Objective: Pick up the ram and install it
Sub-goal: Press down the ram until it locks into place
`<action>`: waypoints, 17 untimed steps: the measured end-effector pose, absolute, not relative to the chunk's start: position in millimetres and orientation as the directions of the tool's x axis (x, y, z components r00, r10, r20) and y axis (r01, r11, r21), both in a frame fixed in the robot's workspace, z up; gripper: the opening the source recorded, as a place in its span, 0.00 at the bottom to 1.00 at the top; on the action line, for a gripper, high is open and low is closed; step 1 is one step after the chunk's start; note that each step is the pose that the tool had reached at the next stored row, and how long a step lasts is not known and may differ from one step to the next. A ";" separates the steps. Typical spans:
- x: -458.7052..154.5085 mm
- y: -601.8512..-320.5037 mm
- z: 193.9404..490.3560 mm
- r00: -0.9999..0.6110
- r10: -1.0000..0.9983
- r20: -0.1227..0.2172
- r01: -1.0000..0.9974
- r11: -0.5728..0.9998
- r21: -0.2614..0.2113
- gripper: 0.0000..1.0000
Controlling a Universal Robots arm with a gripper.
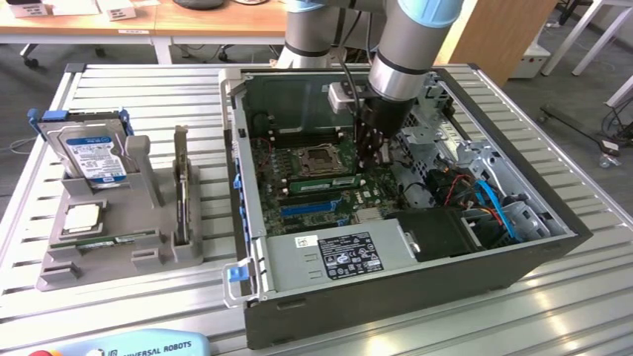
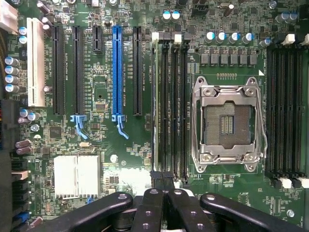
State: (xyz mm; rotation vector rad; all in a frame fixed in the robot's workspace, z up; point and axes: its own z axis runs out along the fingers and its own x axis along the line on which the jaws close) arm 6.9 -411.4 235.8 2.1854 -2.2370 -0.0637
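Jaws shut tight, nothing between them: my gripper (image 1: pixel 374 159) hangs low inside the open computer case (image 1: pixel 514 256), right over the motherboard (image 2: pixel 125 159). The ram (image 1: pixel 319 183) sits seated in a memory slot just beside the empty processor socket (image 2: pixel 228 124), my fingers (image 2: pixel 153 212) poised above the end of that slot bank. Off to the exterior view's left, the grey parts holder (image 1: pixel 118 256) carries a hard drive (image 1: pixel 91 153).

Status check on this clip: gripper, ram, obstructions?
Gripper shut, over the memory slots' end. Ram standing in slot beside empty CPU socket. No obstruction seen.
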 end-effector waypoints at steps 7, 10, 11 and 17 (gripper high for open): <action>6.9 -411.3 231.4 -0.024 -1.000 -0.019 -0.999 0.023 0.038 0.10; 6.9 -411.4 230.4 -0.024 -1.000 -0.018 -0.999 0.023 0.038 0.10; 6.8 -411.4 230.4 -0.024 -1.000 -0.018 -0.999 0.023 0.038 0.10; 6.8 -411.4 228.8 -0.024 -1.000 -0.019 -0.999 0.023 0.038 0.10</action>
